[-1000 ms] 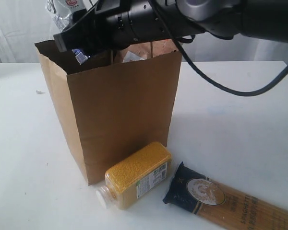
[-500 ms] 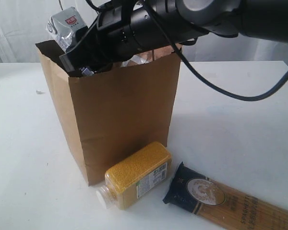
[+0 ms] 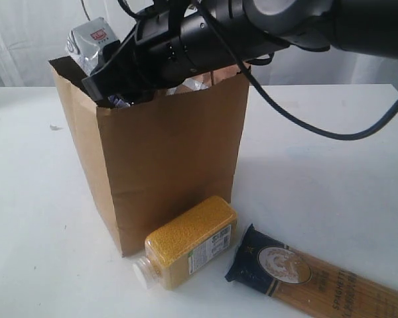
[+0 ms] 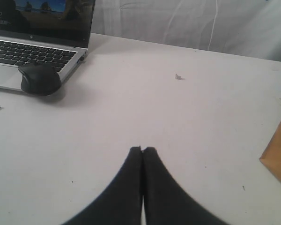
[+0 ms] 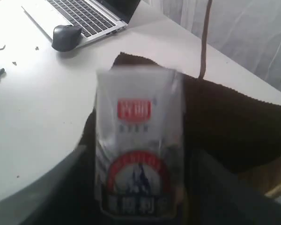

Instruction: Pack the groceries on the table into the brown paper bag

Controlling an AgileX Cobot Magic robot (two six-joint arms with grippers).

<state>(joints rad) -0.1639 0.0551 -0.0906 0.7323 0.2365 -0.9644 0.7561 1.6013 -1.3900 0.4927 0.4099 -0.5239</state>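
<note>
The brown paper bag stands open on the white table. My right gripper reaches across its far-left corner, part open around the small white-blue carton, which is tilted above the rim. In the right wrist view the carton fills the space between the fingers of the right gripper, over the bag's dark opening. The yellow-grain bottle and the spaghetti pack lie in front of the bag. My left gripper is shut on nothing, over bare table near a bag corner.
A laptop and a black mouse sit on the table beyond the left gripper; both also show as the laptop and mouse past the bag. Some packed items peek above the bag's rim. A white curtain hangs behind.
The right arm has come down only a little with the carton, still just over the bag's corner. It has hardly moved in the last half second.
</note>
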